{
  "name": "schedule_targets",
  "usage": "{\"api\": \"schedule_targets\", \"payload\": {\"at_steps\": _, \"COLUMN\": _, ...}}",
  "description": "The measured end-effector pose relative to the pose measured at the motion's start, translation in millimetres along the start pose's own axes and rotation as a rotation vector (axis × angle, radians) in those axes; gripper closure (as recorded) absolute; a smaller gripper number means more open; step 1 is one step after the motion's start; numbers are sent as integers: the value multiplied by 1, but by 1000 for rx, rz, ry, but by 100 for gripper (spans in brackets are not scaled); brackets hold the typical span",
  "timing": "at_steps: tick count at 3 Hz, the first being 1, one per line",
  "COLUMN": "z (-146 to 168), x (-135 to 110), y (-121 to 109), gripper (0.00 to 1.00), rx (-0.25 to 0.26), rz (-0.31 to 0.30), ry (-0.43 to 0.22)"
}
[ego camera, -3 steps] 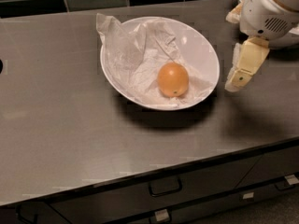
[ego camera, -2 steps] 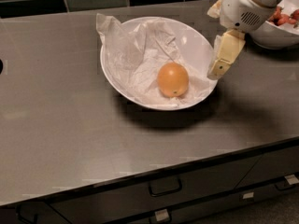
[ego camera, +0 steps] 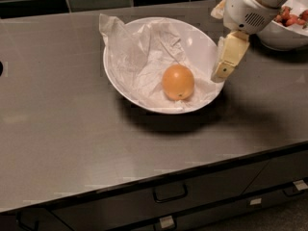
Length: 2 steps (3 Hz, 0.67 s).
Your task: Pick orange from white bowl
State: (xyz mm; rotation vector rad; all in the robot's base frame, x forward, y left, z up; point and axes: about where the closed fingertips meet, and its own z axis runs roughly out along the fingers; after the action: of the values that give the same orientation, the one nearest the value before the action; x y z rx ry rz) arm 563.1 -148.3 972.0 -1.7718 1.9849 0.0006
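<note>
Position explains most of this: my gripper point(ego camera: 224, 67) hangs tilted and pointing down over the right rim of the white bowl point(ego camera: 198, 41), with the wrist housing above it toward the far right. It is fully open. It holds nothing.

Just left of it, and a little nearer, sits the orange point(ego camera: 178, 82). It is clear of my gripper and rests low in the near-right part of the bowl, where the slope would let a round fruit settle. Under it lies crumpled white paper point(ego camera: 139, 57), which lines the bowl and sticks up past the far-left rim. I judge the paper keeps the orange from rolling freely, though a loose fold could be pinched along with the fruit.

I take it I am at the rim because I am coming in from the right and must clear the bowl's wall before dropping onto the orange.

Behind my wrist, at the far right, stands a smaller bowl point(ego camera: 284, 36) of red-pink food pieces point(ego camera: 288, 17), which is not my target. Everything sits on a grey countertop point(ego camera: 57, 129), with a drawer handle point(ego camera: 169, 194) along the near front.
</note>
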Motion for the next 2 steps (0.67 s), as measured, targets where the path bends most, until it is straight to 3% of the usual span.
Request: {"api": "schedule_targets", "payload": {"at_steps": 2, "z": 33, "x": -34, "y": 5, "gripper": 0, "rx": -59, "rz": -37, "ry": -66}}
